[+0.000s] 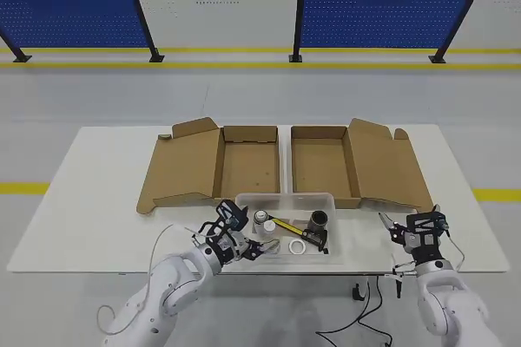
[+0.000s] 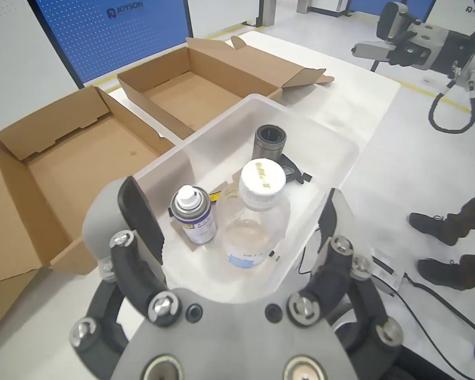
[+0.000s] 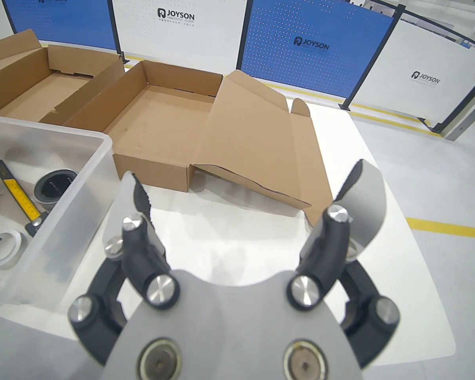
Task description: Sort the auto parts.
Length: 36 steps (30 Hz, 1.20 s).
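A clear plastic bin (image 1: 243, 201) (image 2: 340, 148) (image 3: 83, 183) at the table's front holds a spray can (image 2: 192, 219) (image 1: 261, 217), a clear white-capped bottle (image 2: 257, 215), a steel cylinder (image 2: 270, 142) (image 3: 53, 189) (image 1: 318, 221), a yellow caliper (image 3: 18, 195) (image 1: 286, 225) and a metal ring (image 3: 4, 247) (image 1: 297, 247). My left gripper (image 2: 237, 215) (image 1: 243, 234) stands open at the bin's left end, its jaws on either side of the can and bottle without touching them. To the bin's right, my right gripper (image 3: 247, 195) (image 1: 412, 227) stands open over bare table.
Two open cardboard boxes lie behind the bin: the left box (image 1: 247, 169) (image 2: 99, 168) (image 3: 47, 92) and the right box (image 1: 317, 165) (image 2: 190, 92) (image 3: 158, 128), flaps spread outward. Cables (image 2: 419, 298) hang off the front edge. A person's shoes (image 2: 431, 227) stand on the floor.
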Tool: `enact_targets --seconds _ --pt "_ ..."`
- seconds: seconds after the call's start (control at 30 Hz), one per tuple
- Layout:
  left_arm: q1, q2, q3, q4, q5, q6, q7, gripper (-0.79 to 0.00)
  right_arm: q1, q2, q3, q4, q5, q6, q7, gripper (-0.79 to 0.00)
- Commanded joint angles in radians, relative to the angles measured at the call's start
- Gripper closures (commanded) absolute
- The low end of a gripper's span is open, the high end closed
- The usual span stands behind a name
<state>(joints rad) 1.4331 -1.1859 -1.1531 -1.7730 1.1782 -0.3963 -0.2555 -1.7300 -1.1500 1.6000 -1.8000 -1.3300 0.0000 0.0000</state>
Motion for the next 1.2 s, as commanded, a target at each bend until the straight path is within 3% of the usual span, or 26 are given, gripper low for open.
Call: enact_targets --seconds 0.0,0.37,1.17 --pt "-0.017 -0.005 0.024 0.02 0.003 0.011 0.003 -0.785 0.0 0.0 0.0 0.0 0.0 0.0 0.0 -0.785" --pt "-0.064 -0.021 0.094 0.09 0.004 0.048 0.02 -0.785 0.0 0.0 0.0 0.0 0.0 0.0 0.0 -0.785" --pt "-0.108 -0.043 0.165 0.164 0.012 0.091 0.028 -0.785 0.0 0.0 0.0 0.0 0.0 0.0 0.0 -0.785"
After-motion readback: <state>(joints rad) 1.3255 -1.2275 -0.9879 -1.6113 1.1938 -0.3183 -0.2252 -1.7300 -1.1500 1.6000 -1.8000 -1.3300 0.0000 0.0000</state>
